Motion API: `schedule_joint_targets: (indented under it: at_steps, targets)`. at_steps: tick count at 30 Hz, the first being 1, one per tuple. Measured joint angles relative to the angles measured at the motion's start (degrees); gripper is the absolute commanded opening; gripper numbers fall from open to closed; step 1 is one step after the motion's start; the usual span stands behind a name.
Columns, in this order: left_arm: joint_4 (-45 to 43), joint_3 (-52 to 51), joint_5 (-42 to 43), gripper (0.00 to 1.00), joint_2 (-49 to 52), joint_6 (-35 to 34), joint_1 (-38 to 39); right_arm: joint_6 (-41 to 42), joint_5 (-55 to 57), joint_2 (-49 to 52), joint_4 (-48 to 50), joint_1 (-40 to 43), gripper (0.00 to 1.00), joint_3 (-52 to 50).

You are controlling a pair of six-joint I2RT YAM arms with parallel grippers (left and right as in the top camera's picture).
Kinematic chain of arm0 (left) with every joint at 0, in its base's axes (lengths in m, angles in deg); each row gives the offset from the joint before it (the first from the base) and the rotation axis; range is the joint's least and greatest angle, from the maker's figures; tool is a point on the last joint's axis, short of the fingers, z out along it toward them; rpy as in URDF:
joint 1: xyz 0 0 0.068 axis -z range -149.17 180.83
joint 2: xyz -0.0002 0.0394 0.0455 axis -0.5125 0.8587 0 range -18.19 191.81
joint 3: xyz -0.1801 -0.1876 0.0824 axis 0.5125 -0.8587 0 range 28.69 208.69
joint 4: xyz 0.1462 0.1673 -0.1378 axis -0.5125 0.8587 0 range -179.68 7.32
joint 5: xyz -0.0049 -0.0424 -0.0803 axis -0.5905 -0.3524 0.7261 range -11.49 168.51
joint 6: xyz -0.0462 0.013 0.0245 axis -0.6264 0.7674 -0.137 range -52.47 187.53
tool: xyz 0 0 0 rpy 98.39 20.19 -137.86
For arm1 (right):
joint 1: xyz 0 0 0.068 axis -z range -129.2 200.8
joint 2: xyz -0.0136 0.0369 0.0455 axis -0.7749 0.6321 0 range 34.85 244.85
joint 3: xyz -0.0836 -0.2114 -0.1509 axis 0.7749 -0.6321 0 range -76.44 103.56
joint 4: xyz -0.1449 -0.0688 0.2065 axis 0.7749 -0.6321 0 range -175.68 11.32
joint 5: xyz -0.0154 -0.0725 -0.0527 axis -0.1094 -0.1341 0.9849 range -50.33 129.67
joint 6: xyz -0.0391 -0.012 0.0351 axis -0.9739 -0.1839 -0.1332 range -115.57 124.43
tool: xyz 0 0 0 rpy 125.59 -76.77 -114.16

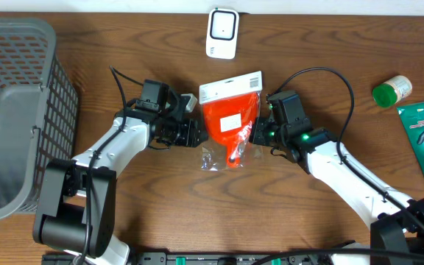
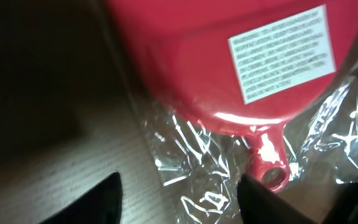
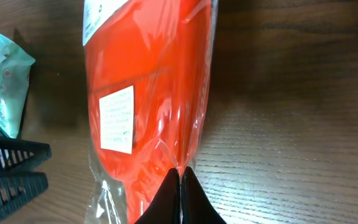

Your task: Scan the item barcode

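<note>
Tabletop [image 1: 160, 213], right hand [image 3: 180, 185] clamped on orange packet [image 3: 143, 93]

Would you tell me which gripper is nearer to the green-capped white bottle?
Right. The right gripper is at the right edge of the orange packaged dustpan, on the side of the green-capped white bottle; the left gripper is beyond the dustpan's left edge.

orange dustpan [image 1: 216, 110], white label [image 1: 232, 122], grey basket [image 1: 13, 44]
</note>
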Motion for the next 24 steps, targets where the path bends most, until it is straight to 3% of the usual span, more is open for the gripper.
schedule_joint_targets:
  at_steps: [14,24]
  targets:
    - [2.82,-0.59,4.22,0.62,1.05,-0.92,-0.02,-0.37,0.0,0.0,0.0,0.0,0.01,0.0]
    - [-2.38,-1.22,13.38,0.62,8.7,-1.49,-0.42,-0.37,-0.26,0.0,0.0,0.0,0.01,0.0]
